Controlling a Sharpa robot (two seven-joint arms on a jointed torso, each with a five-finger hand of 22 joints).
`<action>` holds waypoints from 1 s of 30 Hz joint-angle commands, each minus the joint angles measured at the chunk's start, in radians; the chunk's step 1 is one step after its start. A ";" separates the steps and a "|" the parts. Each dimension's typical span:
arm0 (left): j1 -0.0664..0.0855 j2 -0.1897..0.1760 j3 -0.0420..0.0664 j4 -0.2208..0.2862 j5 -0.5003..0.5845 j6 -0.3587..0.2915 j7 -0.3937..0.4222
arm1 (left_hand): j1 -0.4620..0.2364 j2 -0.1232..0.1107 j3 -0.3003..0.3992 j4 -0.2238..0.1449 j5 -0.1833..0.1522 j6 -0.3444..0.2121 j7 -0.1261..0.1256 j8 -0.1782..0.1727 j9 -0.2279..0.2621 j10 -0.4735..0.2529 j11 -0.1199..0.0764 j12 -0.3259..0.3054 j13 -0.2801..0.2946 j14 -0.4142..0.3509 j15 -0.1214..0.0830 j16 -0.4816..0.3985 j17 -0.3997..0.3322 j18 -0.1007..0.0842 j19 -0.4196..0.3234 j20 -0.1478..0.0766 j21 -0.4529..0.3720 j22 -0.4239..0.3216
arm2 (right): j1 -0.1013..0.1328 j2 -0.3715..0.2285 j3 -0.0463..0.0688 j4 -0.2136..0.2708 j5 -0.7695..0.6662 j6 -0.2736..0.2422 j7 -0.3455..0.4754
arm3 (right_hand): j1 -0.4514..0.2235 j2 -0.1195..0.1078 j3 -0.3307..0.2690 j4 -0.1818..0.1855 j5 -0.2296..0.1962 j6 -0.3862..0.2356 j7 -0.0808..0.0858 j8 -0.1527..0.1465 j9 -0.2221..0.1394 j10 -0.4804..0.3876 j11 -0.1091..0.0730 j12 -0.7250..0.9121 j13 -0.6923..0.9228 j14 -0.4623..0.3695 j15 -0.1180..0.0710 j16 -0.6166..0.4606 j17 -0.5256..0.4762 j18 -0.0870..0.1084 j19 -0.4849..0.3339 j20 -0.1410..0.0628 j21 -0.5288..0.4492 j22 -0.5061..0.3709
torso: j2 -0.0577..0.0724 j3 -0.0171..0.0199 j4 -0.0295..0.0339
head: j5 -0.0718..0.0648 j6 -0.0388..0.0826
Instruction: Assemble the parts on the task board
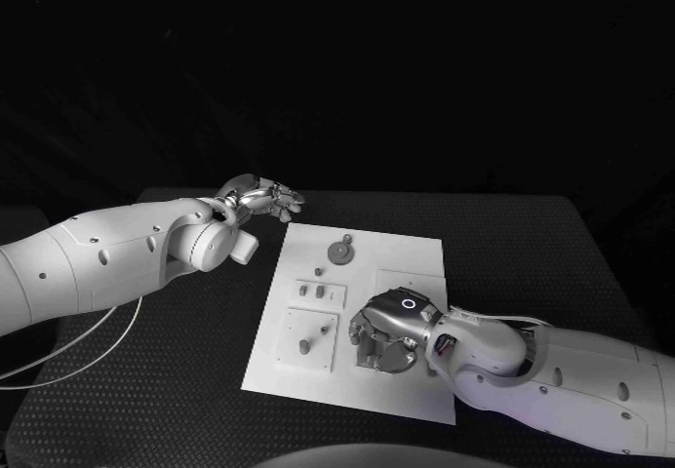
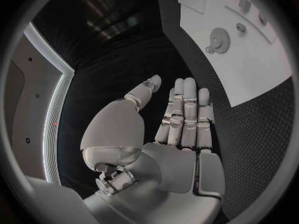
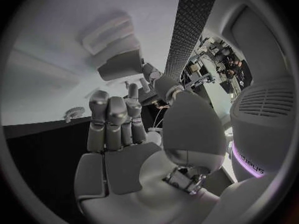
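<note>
**Operator:** Across the black table [image 1: 563, 253], head view first. I see the task board [image 1: 408, 255] lying flat in the middle, white, long side running away from me. My left hand [image 1: 261, 199] hangs off the board's far left corner, over bare table, touching nothing. Its fingers look loosely bunched from here; I cannot tell more at this angle.

**Observer:** And the right?

**Operator:** Right hand [image 1: 385, 330] sits low over the board's near right part, palm down, covering the fixtures there. A gear-shaped part [image 1: 340, 253] lies on the far half of the board, with a small round piece [image 1: 346, 238] just beyond it. Small parts stand in the raised square plates [image 1: 311, 336] along the board's left side.

**Observer:** Left wrist view?

**Operator:** Left hand [image 2: 181, 119] is flat and holds nothing, fingers [image 2: 189, 102] straight and pressed side by side, thumb set apart. The board [image 2: 249, 69] is well clear of it, the gear [image 2: 219, 39] lying on it.

**Observer:** Right wrist?

**Operator:** Right hand [image 3: 115, 129] is close above the board [image 3: 56, 59], fingers [image 3: 109, 109] curled in together, thumb out toward a raised block [image 3: 118, 64]. I cannot tell whether anything is pinched. The gear [image 3: 73, 113] is beside the knuckles, apart from them.
</note>
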 commanded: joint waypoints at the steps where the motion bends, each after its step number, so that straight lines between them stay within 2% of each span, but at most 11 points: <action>1: 0.001 0.001 0.000 0.001 -0.001 0.014 0.004 | -0.002 -0.002 -0.002 0.002 0.002 -0.010 -0.001 0.006 -0.002 -0.008 0.002 0.002 0.002 0.003 0.001 -0.005 0.001 -0.014 0.004 -0.017 -0.005 0.002 | 0.001 -0.002 0.002 -0.011 -0.006 0.015 0.004 | 0.011 0.005 0.016 0.009 -0.005 0.021 0.008 0.009 0.004 0.008 -0.004 -0.002 0.002 0.001 0.000 0.000 -0.002 0.050 0.003 0.010 0.002 -0.002 | 0.000 0.0000 0.0001 | 0.000 -0.001; 4: 0.001 0.001 0.000 0.001 -0.001 0.014 0.004 | -0.002 -0.001 -0.002 0.002 0.003 -0.010 -0.001 0.006 -0.002 -0.008 0.002 0.002 0.002 0.003 0.001 -0.005 0.001 -0.014 0.004 -0.017 -0.005 0.002 | 0.001 -0.001 0.002 -0.018 -0.004 0.039 0.007 | 0.006 0.007 0.026 0.018 -0.005 0.024 0.006 0.010 0.006 0.011 -0.005 -0.003 0.002 0.002 -0.001 0.000 -0.002 0.050 0.004 0.012 0.004 -0.002 | 0.000 -0.0003 -0.0003 | 0.001 -0.002; 8: 0.001 0.001 0.000 0.001 -0.001 0.014 0.003 | -0.002 -0.001 -0.002 0.003 0.003 -0.010 -0.001 0.006 -0.002 -0.008 0.002 0.002 0.002 0.003 0.001 -0.005 0.002 -0.014 0.004 -0.017 -0.005 0.002 | 0.001 0.003 0.002 -0.030 0.006 0.044 0.009 | 0.001 0.011 0.032 0.024 -0.005 0.028 0.005 0.011 0.008 0.015 -0.007 -0.003 0.003 0.002 0.000 0.000 -0.003 0.050 0.003 0.013 0.005 -0.002 | 0.000 -0.0010 0.0000 | 0.002 -0.002; 13: 0.001 0.001 0.000 0.002 -0.001 0.014 0.002 | -0.002 -0.001 -0.002 0.003 0.003 -0.010 -0.001 0.006 -0.002 -0.008 0.002 0.002 0.002 0.003 0.001 -0.006 0.002 -0.014 0.004 -0.017 -0.005 0.002 | 0.000 0.012 0.002 -0.046 0.024 0.064 0.007 | -0.013 -0.003 0.025 0.025 -0.005 0.019 0.008 0.005 0.007 0.011 -0.004 -0.007 0.002 -0.001 -0.001 -0.002 -0.003 0.050 0.000 0.014 0.005 -0.002 | 0.000 -0.0005 -0.0001 | 0.002 -0.001; 14: 0.001 0.001 0.000 0.002 -0.001 0.014 0.002 | -0.002 -0.001 -0.002 0.003 0.003 -0.010 -0.001 0.006 -0.002 -0.008 0.002 0.002 0.002 0.003 0.001 -0.006 0.002 -0.014 0.004 -0.017 -0.005 0.002 | 0.000 0.016 0.001 -0.052 0.030 0.064 0.007 | -0.035 -0.009 0.007 0.025 -0.005 0.004 0.013 -0.003 0.006 0.003 0.000 -0.013 0.001 -0.007 0.000 -0.004 -0.003 0.050 -0.006 0.015 0.004 -0.003 | 0.000 -0.0005 0.0001 | 0.002 -0.002; 25: 0.001 0.000 0.000 0.002 -0.001 0.015 -0.001 | -0.001 0.001 -0.001 0.003 0.003 -0.010 -0.001 0.006 -0.002 -0.008 0.002 0.002 0.002 0.002 0.001 -0.007 0.002 -0.014 0.004 -0.017 -0.005 0.003 | -0.007 0.022 0.001 -0.068 0.055 0.022 0.014 | -0.084 -0.006 -0.069 0.002 -0.005 -0.065 0.035 -0.036 0.008 -0.041 0.021 -0.024 0.007 -0.040 0.014 -0.011 0.001 0.050 -0.037 0.015 -0.007 -0.008 | 0.000 -0.0001 -0.0002 | 0.002 -0.001; 27: 0.001 0.000 0.000 0.002 -0.001 0.014 -0.001 | 0.000 0.004 0.000 0.004 0.004 -0.010 -0.001 0.007 -0.002 -0.008 0.002 0.002 0.002 0.002 0.001 -0.007 0.003 -0.014 0.004 -0.017 -0.006 0.003 | -0.007 0.021 0.001 -0.068 0.065 0.025 0.019 | -0.086 -0.006 -0.080 -0.004 -0.005 -0.118 0.053 -0.064 -0.001 -0.061 0.036 -0.029 0.007 -0.055 0.028 -0.017 0.002 0.050 -0.050 0.016 -0.015 -0.011 | 0.000 -0.0005 -0.0003 | 0.002 -0.001; 30: 0.001 0.000 0.000 0.002 -0.001 0.015 -0.002 | 0.001 0.005 0.001 0.004 0.004 -0.010 -0.001 0.007 -0.002 -0.008 0.002 0.002 0.002 0.002 0.001 -0.007 0.003 -0.014 0.004 -0.017 -0.006 0.004 | -0.007 0.021 0.001 -0.068 0.070 0.029 0.023 | -0.093 -0.007 -0.089 -0.002 -0.005 -0.127 0.059 -0.069 -0.001 -0.069 0.043 -0.030 0.008 -0.063 0.035 -0.018 0.003 0.050 -0.057 0.019 -0.018 -0.012 | 0.000 -0.0002 -0.0005 | 0.003 -0.001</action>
